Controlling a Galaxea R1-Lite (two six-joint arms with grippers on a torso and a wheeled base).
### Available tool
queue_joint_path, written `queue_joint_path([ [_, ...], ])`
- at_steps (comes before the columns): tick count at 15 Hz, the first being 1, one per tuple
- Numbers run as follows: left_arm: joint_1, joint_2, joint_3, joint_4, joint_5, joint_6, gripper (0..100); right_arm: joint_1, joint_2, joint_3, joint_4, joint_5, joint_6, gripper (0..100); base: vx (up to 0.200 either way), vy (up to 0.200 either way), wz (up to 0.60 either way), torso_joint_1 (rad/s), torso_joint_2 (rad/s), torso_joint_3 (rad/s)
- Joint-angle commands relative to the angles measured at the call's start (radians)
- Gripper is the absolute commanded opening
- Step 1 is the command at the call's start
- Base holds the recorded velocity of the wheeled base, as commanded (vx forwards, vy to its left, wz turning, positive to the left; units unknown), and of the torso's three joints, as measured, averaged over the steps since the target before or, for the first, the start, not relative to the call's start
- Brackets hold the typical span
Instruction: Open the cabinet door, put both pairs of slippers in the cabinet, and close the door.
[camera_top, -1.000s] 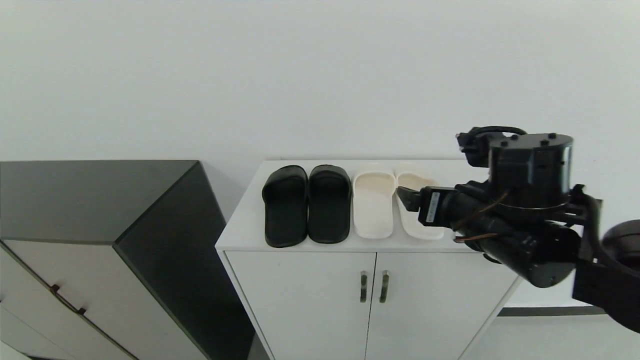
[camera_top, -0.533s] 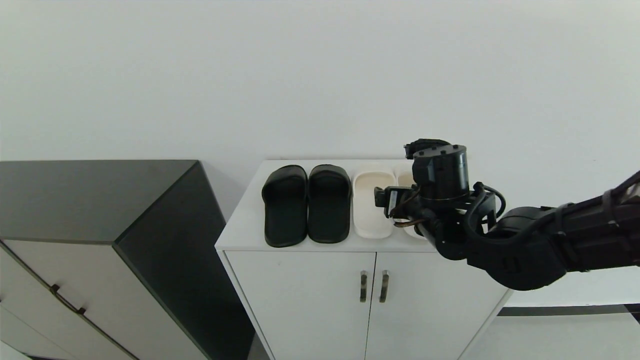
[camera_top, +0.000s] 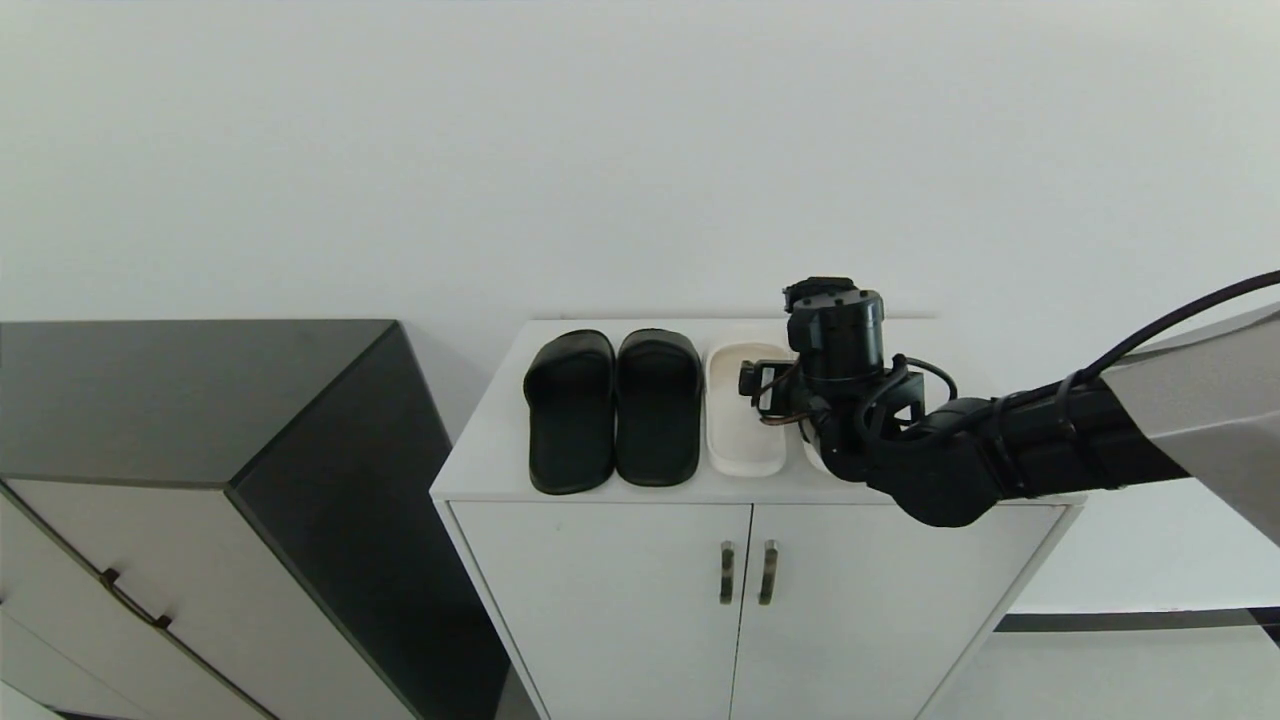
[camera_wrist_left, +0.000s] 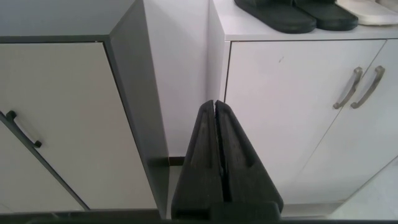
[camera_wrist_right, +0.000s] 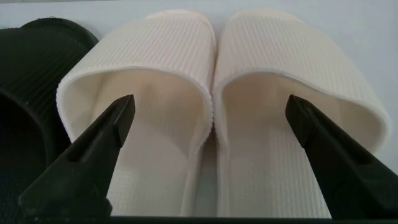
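A pair of black slippers (camera_top: 612, 410) and a pair of white slippers (camera_top: 742, 420) stand side by side on top of the white cabinet (camera_top: 500, 470). Its two doors are closed, with their handles (camera_top: 748, 572) at the middle. My right gripper (camera_top: 772, 392) hovers over the white pair and hides most of the right-hand one. In the right wrist view it (camera_wrist_right: 210, 106) is open wide, one finger over each white slipper (camera_wrist_right: 155, 93). My left gripper (camera_wrist_left: 214, 107) is shut on nothing, low in front of the gap beside the white cabinet (camera_wrist_left: 280, 93).
A dark cabinet (camera_top: 200, 390) with pale drawer fronts stands left of the white one, with a narrow gap between them. A plain white wall runs close behind both. Bare floor lies to the lower right.
My right arm has swung in from the right and stretched out over the cabinet top, bringing its gripper from the right white slipper's side to above the white pair. The slippers have not moved.
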Motion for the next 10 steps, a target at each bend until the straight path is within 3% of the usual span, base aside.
queue_joint_path([
  [1, 0.0, 0.001, 0.0, 0.0, 0.0, -0.001, 0, -0.004, 0.037, -0.038, -0.001, 0.0, -0.007, 100, 0.0, 0.0, 0.0, 0.0, 0.0, 0.0],
  [2, 0.0, 0.001, 0.0, 0.0, 0.0, -0.001, 0, -0.004, 0.043, -0.04, -0.001, 0.0, -0.009, 0, 0.0, 0.0, 0.0, 0.0, 0.0, 0.0],
  [10, 0.0, 0.001, 0.0, 0.0, 0.0, -0.001, 0, -0.005, -0.028, 0.001, -0.001, -0.005, -0.029, 0, 0.0, 0.0, 0.0, 0.0, 0.0, 0.0],
])
